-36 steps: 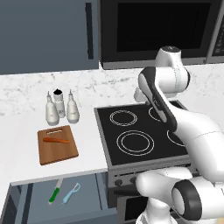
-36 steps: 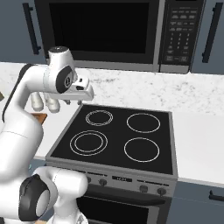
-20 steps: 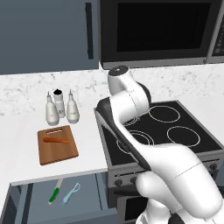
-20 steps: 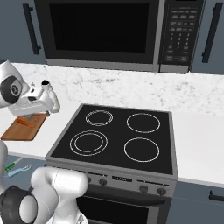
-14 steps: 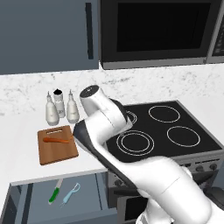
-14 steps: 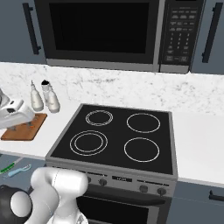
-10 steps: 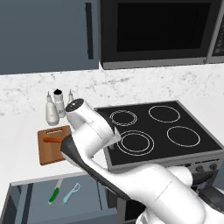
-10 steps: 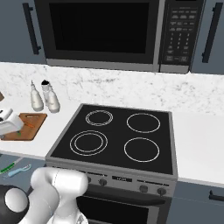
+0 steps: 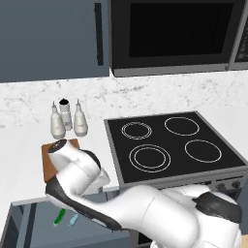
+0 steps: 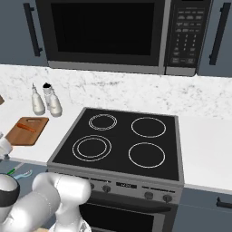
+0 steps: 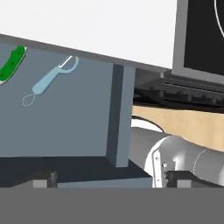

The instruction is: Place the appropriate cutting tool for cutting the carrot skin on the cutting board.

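Note:
The light-blue cutting tool (image 11: 51, 79) lies on the floor of an open grey drawer (image 11: 65, 127), its forked head pointing toward the counter edge. In the base views it is a small pale shape (image 9: 73, 221) (image 10: 25, 173) in that drawer. My gripper (image 11: 111, 182) hovers over the drawer, down and to the right of the peeler, open and holding nothing. The brown cutting board (image 10: 26, 132) rests on the counter left of the stove, with the thin orange carrot (image 10: 28, 127) on it. My arm covers most of the board (image 9: 48, 161) in the left base view.
A green-handled knife (image 11: 10, 64) (image 9: 59, 218) lies beside the peeler in the drawer. Shakers (image 9: 65, 121) stand behind the board. The black stove (image 9: 169, 145) is to the right, with a microwave (image 10: 104, 34) above it. The drawer's side wall (image 11: 121, 113) stands right of the peeler.
The arm has swung from above the stove to the left and down, past the cutting board, to the open drawer. The jaws have stayed open.

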